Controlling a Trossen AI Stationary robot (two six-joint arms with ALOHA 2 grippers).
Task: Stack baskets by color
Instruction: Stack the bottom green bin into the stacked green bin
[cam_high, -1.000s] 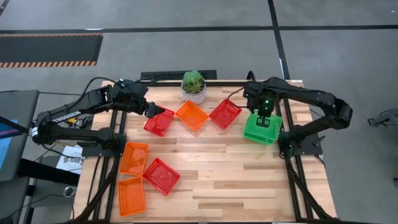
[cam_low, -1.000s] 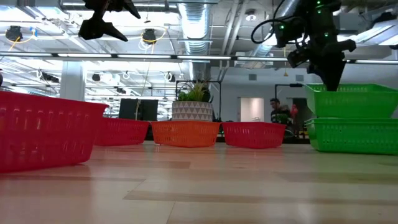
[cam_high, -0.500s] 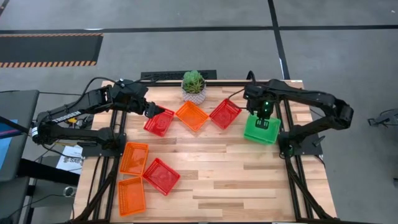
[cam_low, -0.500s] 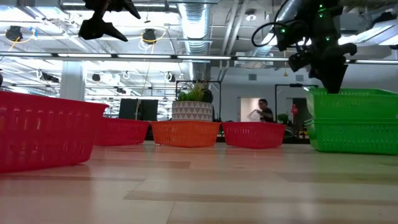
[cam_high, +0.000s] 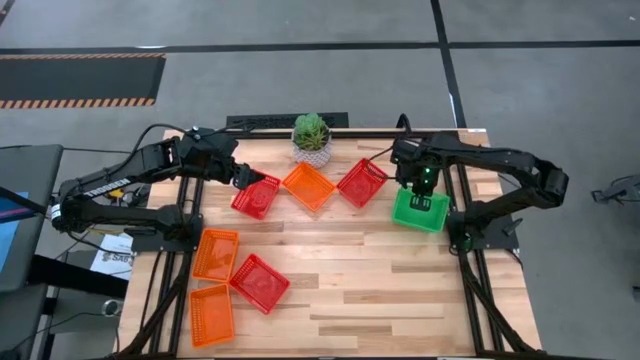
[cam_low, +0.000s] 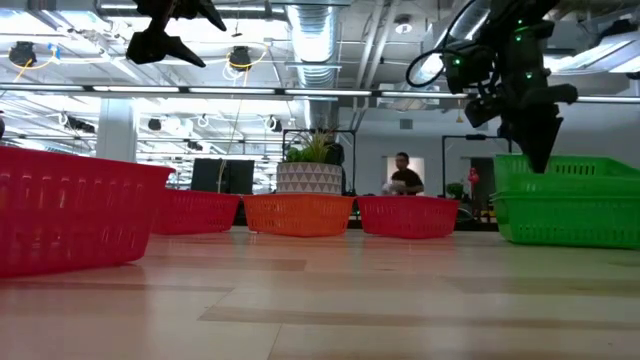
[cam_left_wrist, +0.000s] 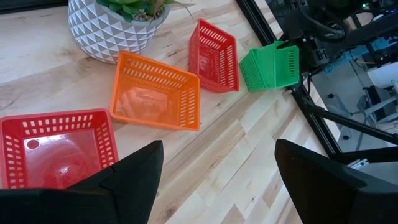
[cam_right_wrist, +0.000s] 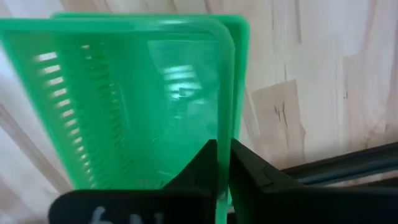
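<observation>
The green baskets sit nested in one stack at about 3 o'clock on the bench, near its right edge. The right tool stands over the stack's far rim, its fingers pinching the top basket's wall between them. A red basket, an orange basket and another red basket line up toward 12 o'clock, before a potted plant. Two orange baskets and a red one lie at 8 o'clock. The left tool, spread wide, hovers over the leftmost red basket.
</observation>
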